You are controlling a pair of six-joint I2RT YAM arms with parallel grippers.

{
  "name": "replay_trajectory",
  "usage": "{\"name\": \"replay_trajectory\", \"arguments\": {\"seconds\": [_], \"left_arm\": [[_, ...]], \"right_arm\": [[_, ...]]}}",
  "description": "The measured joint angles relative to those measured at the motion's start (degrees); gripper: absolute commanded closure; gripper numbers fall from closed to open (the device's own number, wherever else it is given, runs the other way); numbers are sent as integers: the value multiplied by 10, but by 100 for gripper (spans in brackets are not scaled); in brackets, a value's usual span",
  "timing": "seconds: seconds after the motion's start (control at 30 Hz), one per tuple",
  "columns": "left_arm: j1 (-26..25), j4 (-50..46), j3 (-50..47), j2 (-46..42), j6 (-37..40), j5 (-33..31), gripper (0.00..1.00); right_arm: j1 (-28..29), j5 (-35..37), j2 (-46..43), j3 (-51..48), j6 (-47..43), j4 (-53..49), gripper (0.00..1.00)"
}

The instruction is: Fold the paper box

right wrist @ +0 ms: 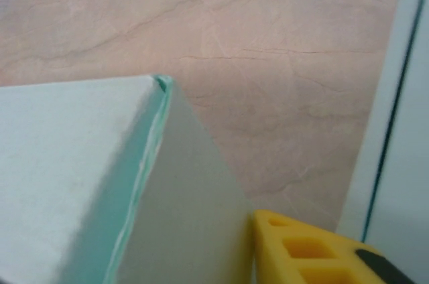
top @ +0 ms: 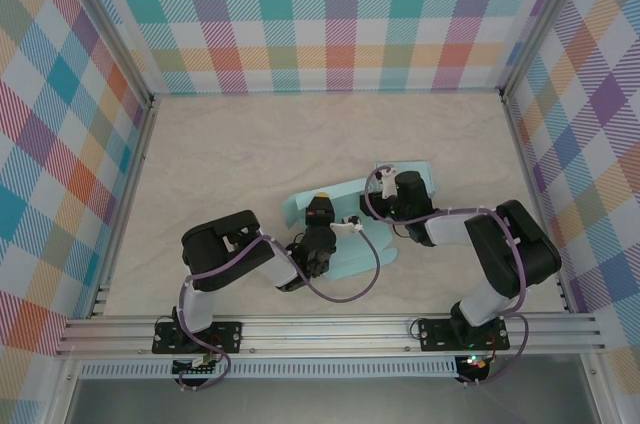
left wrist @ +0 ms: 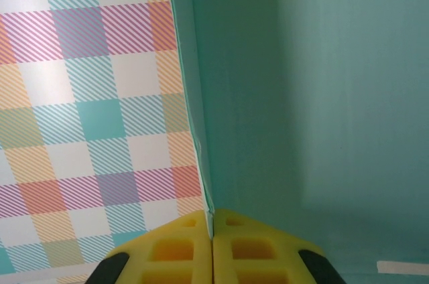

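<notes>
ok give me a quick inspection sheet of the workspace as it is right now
surface: pale marbled table, flat
job's things: teal paper box, partly folded, lying between the two arms
clutter: nothing seen
grippers: left gripper shut on the edge of a box panel; right gripper beside a folded corner, jaw state unclear
cables: purple cables loop along both arms
surroundings: plaid walls on three sides, metal rail at the near edge
</notes>
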Motion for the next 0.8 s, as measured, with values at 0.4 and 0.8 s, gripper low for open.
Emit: {"name": "replay_trajectory", "arguments": {"seconds": [0.4, 0.8], "left_arm": [[-5, -96, 9, -102, -133, 1, 38], [5, -455, -10, -523, -640, 13, 0]], "right_arm": [[30, 76, 5, 0, -26, 8, 91], [73, 136, -11, 10, -31, 4, 100]]}}
